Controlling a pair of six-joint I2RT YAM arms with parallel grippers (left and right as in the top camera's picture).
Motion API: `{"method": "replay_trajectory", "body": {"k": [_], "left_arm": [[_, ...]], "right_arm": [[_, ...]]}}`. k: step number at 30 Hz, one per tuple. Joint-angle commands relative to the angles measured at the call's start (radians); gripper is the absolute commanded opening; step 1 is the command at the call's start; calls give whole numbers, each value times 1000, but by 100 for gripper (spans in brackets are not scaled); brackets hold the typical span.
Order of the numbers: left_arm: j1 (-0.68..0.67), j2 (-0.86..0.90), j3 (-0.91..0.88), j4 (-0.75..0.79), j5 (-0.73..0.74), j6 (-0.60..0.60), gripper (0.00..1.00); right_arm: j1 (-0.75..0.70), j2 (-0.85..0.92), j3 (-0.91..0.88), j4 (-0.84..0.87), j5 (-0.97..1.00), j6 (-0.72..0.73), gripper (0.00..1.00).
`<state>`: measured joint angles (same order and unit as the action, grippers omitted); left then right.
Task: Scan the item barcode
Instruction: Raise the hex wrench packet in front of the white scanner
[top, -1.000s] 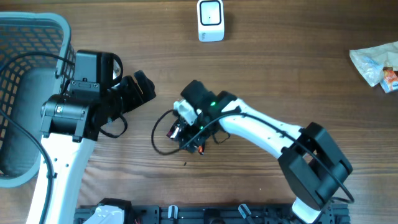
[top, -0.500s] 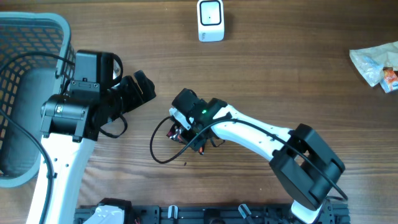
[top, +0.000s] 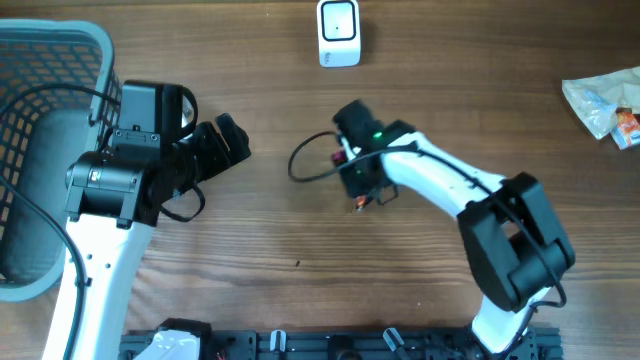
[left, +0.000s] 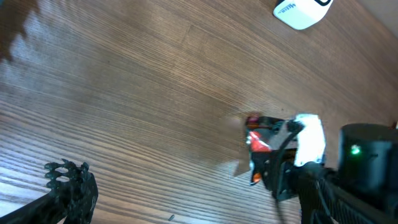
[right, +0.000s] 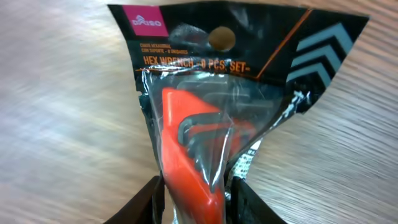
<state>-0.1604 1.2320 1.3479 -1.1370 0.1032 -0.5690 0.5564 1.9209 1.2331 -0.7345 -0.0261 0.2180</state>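
Right fingers (right: 144, 202) clamp a pack (right: 205, 112) labelled "HEX WRENCH"

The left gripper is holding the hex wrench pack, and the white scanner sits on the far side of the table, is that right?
Not quite: the right gripper holds the hex wrench pack, as the right wrist view shows. The left gripper is open and empty. The white scanner does sit on the far side.

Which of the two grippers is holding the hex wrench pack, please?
The right gripper, clamped on the hex wrench pack; the left gripper stands open and empty.
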Motion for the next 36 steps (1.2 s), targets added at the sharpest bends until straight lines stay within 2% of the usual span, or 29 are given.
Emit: {"method": "replay_trajectory", "body": {"k": [1,3,6,8,12,17,20,22,27,36], "left_arm": [[5,-2,9,2,12,15,100],[5,-2,9,2,12,15,100],[5,-2,9,2,12,15,100],[5,-2,9,2,12,15,100],[5,-2,9,2,12,15,100],[5,-2,9,2,12,15,100],[5,-2,9,2,12,15,100],[5,-2,9,2,12,15,100],[5,-2,9,2,12,15,100],[5,-2,9,2,12,15,100]], "right_arm": [[-53,18,23,-28,11,80,43],[-66,18,41,-42,0,70,49],[-65,19,43,-42,0,83,49],[-65,19,35,-40,1,116,44],[-65,20,8,-6,4,121,26],[-65,21,2,3,4,123,22],[-65,21,2,0,4,139,15],[-65,20,4,0,1,152,8],[-65,20,61,-36,1,151,5],[-67,20,288,-92,5,148,5]]}}
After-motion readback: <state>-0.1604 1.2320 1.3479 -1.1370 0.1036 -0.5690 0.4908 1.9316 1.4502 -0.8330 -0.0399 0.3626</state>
